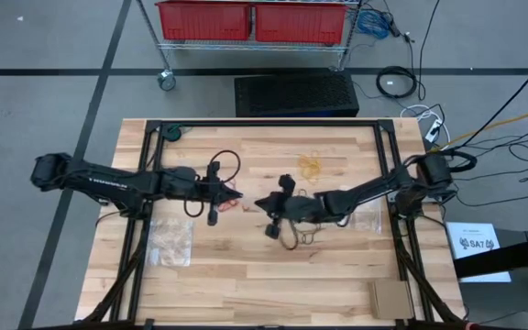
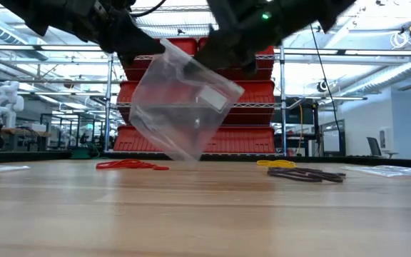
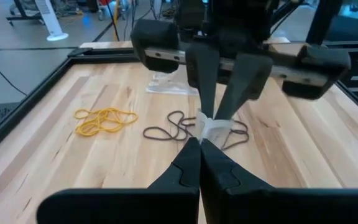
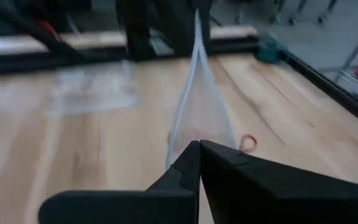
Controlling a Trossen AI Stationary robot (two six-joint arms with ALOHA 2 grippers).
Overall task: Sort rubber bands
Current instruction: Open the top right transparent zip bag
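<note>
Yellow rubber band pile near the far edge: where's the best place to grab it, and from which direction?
Take the yellow rubber bands from straight above, at the dense middle of the tangle where several loops cross. They lie flat on the table, so a side approach finds nothing to pinch. Both end effectors, left and right, hold the clear bag.

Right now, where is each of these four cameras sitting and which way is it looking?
High view: overhead, straight down on table and both arms.
Low view: tabletop height, level toward red bins; both arms hold a clear bag.
Left wrist view: behind left gripper, facing right gripper and black rubber bands.
Right wrist view: behind right gripper, along the bag's edge.
All share the bag.
</note>
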